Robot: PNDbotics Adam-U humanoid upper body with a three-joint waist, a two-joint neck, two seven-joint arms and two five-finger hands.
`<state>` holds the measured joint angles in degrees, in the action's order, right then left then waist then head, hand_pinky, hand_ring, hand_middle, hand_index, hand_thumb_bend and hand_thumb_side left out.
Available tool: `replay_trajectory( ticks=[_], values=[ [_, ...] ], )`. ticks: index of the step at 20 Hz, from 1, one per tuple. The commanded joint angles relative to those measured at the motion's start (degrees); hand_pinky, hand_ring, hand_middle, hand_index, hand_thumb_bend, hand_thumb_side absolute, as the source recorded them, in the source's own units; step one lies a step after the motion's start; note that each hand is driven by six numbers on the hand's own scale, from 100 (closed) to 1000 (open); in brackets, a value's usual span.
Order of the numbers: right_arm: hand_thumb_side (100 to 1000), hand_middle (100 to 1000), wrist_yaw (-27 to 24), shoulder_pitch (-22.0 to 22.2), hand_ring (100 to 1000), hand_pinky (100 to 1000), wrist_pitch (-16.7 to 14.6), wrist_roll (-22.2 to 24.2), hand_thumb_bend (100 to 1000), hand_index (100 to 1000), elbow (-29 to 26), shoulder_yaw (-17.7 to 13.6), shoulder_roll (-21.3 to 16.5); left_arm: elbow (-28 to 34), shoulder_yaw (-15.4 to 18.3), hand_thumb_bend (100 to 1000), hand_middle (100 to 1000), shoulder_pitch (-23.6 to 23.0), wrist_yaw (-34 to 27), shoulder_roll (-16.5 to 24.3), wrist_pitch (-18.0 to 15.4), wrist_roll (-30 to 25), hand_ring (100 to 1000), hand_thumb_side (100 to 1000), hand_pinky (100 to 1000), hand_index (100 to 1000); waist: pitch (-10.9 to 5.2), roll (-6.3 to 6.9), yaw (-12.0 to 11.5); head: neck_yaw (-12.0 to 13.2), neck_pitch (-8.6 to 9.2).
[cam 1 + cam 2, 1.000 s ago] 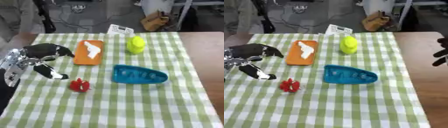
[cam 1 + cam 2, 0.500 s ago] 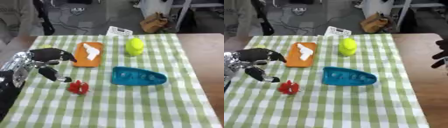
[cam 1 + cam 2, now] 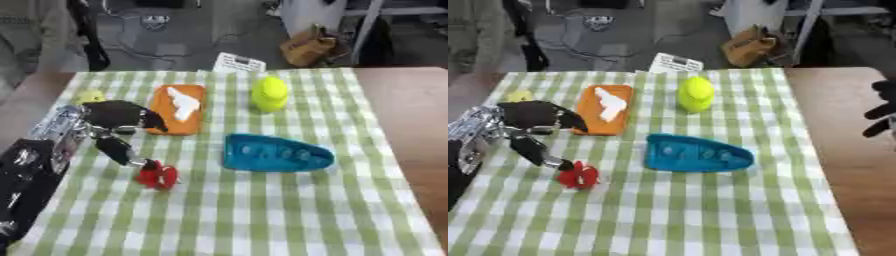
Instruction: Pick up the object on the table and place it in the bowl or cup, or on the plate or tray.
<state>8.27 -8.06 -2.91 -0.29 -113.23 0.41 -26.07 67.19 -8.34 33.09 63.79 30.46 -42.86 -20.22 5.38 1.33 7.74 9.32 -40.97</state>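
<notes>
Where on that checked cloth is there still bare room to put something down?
The near stretch of the checked cloth, in front of the red object and the blue tray, is bare. So is the strip right of the yellow ball. The left is crowded: the left hand, orange tray and red object sit close together.

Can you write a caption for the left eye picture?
Robot's left hand reaches its thumb down to a small red object on the checked tablecloth.

1 red object (image 3: 158, 176), 1 orange tray (image 3: 178, 109), 1 blue tray (image 3: 276, 153), 1 yellow ball (image 3: 269, 93).
</notes>
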Motion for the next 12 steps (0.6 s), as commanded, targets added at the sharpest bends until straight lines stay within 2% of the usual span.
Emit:
replay_trajectory(
  ticks=[1, 5, 6, 12],
  values=[
    [707, 735, 0.01, -0.52, 598, 492, -0.11, 0.15, 100, 697, -1.36, -0.23, -1.56, -0.04, -0.83, 768, 828, 1.87, 2.01, 0.62, -9.10, -8.58, 838, 976, 734, 942, -1.84, 0.24, 0.02, -0.02, 0.47],
    [707, 735, -0.01, -0.54, 598, 492, -0.11, 0.19, 100, 697, -1.36, -0.18, -1.56, -0.59, -2.45, 804, 831, 2.38, 3.71, 0.33, -9.10, -9.72, 844, 969, 741, 943, -1.83, 0.23, 0.09, -0.07, 0.61],
    [707, 735, 0.01, -0.54, 597, 492, -0.10, 0.19, 100, 697, -1.36, -0.19, -1.57, -0.68, -2.69, 825, 833, 2.41, 3.87, 0.31, -9.10, -10.06, 851, 997, 749, 936, -1.84, 0.24, 0.11, -0.10, 0.69],
    [706, 735, -0.03, -0.57, 597, 492, -0.09, 0.21, 100, 697, -1.36, -0.16, -1.54, -1.62, -4.04, 850, 833, 2.74, 3.92, 0.23, -9.10, -13.14, 854, 1000, 753, 936, -1.88, 0.29, 0.22, -0.29, 1.18]
  ],
)
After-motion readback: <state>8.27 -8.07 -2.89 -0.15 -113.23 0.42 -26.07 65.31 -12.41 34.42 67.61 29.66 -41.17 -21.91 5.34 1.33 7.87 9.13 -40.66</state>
